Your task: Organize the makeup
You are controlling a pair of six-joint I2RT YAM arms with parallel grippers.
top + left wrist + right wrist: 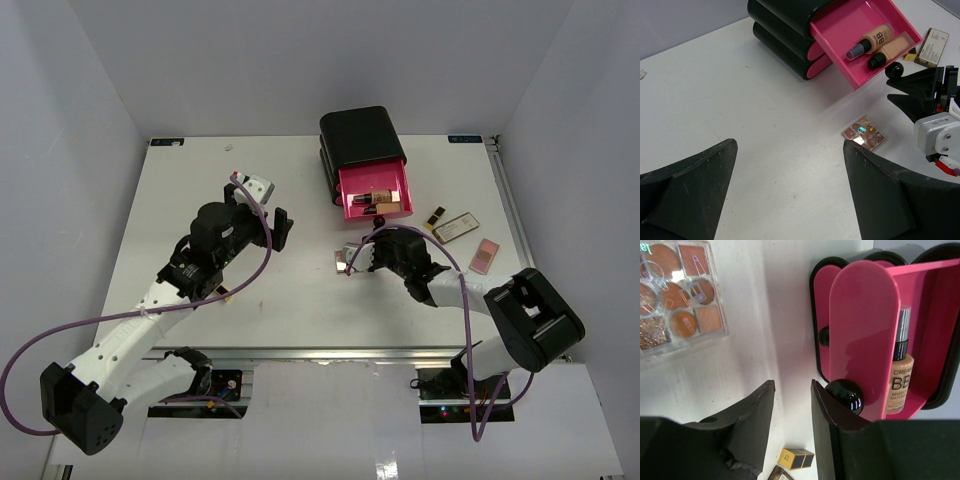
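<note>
A clear square palette [342, 260] with orange and tan pans lies on the table; it also shows in the left wrist view [864, 133] and the right wrist view [675, 295]. My right gripper [362, 254] is right beside it, slightly open and empty [792, 385], next to the drawer knob [844, 395]. The black box's top pink drawer [374, 191] is pulled out and holds two foundation bottles [871, 41]. A black-and-gold lipstick box [437, 217], a tan compact [458, 228] and a pink compact [484, 256] lie to the right. My left gripper [282, 226] is wide open and empty [790, 145] above bare table.
The black box [360, 135] stands at the back centre. A small scrap [232, 146] lies at the far left. The table's metal rail [508, 200] runs along the right edge. Purple cables loop from both arms.
</note>
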